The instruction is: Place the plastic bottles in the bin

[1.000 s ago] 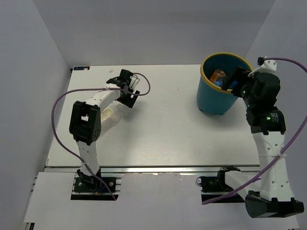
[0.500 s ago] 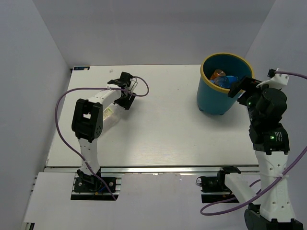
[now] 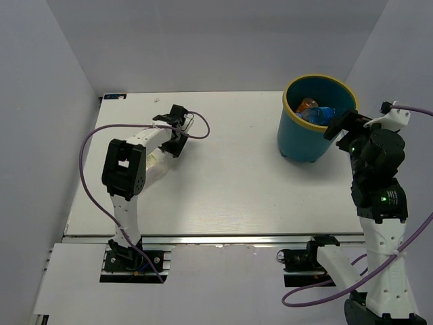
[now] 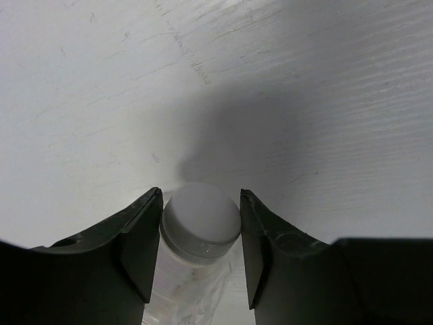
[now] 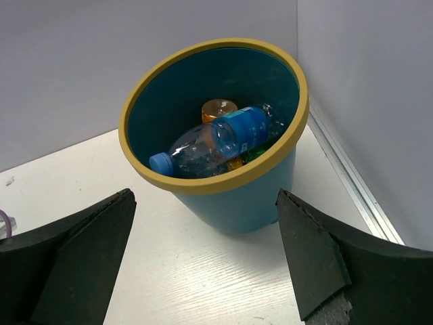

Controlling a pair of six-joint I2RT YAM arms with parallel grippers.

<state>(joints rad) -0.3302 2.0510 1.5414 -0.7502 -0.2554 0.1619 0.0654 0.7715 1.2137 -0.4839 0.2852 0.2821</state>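
Left wrist view: the left gripper (image 4: 200, 198) pinches the white cap (image 4: 201, 218) of a clear bottle (image 4: 191, 292) lying under the wrist on the table (image 4: 304, 101). Held only by that rounded cap, the bottle may swivel or slip when lifted. The right gripper (image 5: 204, 196), spread and empty, faces the bin (image 5: 233, 211) just ahead, with a blue-labelled bottle (image 5: 220, 141) inside.
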